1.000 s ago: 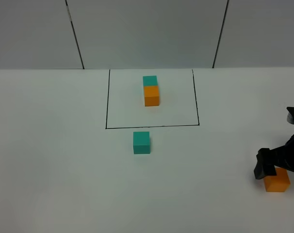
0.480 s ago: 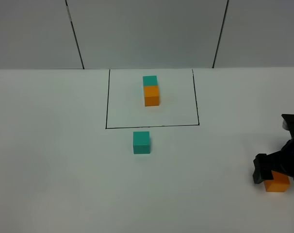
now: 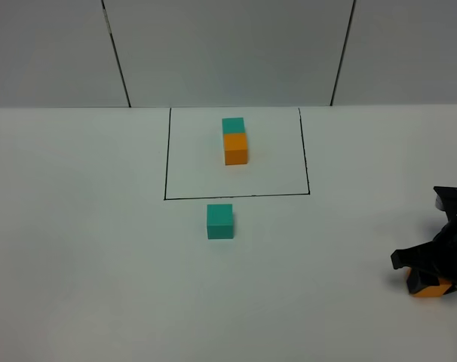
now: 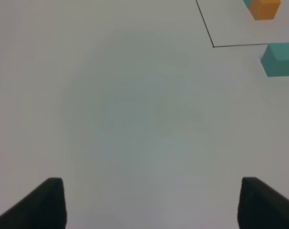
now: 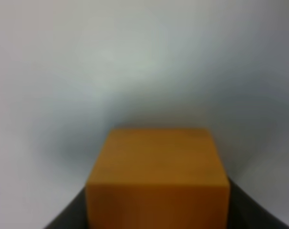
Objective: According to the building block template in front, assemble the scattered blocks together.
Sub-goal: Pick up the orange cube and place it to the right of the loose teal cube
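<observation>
Right claw [image 3: 427, 277] lowered over orange cube [image 5: 156, 176]; wrist view: fingers [image 5: 70, 218] flanking.

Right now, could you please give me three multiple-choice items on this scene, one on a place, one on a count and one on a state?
1. The loose teal cube lies: A) inside the black outline; B) just outside its near edge; C) atop another cube.
2. Cubes in view: A) two; B) three; C) four.
3. The left tool is: A) open, empty; B) shut on a cube; C) shut on nothing.
1 B: it sits before the near line.
2 C: the framed pair plus the teal cube and the loose orange cube.
3 A: fingers wide apart, nothing between.
</observation>
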Available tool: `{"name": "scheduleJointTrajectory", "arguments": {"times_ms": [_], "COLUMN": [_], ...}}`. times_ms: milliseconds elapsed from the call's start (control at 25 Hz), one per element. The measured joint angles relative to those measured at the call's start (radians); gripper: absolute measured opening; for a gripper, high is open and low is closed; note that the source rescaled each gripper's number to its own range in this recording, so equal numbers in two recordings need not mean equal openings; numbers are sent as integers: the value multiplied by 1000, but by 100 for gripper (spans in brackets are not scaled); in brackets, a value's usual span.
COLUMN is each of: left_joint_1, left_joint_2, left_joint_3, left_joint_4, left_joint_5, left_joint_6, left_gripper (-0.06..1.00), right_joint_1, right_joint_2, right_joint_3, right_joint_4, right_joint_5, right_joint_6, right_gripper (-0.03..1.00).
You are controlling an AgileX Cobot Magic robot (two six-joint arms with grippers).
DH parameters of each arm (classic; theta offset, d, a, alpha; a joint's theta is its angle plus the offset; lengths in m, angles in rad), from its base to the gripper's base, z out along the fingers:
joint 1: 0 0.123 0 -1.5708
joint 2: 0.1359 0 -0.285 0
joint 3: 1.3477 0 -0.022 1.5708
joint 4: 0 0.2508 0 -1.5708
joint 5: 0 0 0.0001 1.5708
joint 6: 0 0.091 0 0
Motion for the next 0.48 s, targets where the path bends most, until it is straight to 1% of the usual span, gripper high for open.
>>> {"name": "scheduleJointTrajectory", "arguments": {"times_ms": [80, 200, 320, 480], "left_joint_1": [0, 0, 0, 0], "left_joint_2": [0, 0, 0, 0], "left_joint_3": [0, 0, 0, 0], "left_joint_4": [0, 0, 0, 0], "left_joint_5": [0, 0, 0, 0], "left_joint_6": [0, 0, 0, 0], "left_gripper": [66, 66, 66, 66], "right_joint_1": [7, 54, 138, 260], "right_joint_2": [0, 0, 0, 17], "right_joint_3": [-24, -93, -195, -340], "right_joint_4": [-4, -36, -74, -144], "right_joint_5": [28, 91, 157, 210], "right_joint_6": [-10, -78, -201, -432], "right_gripper": [2, 2, 2, 2]}}
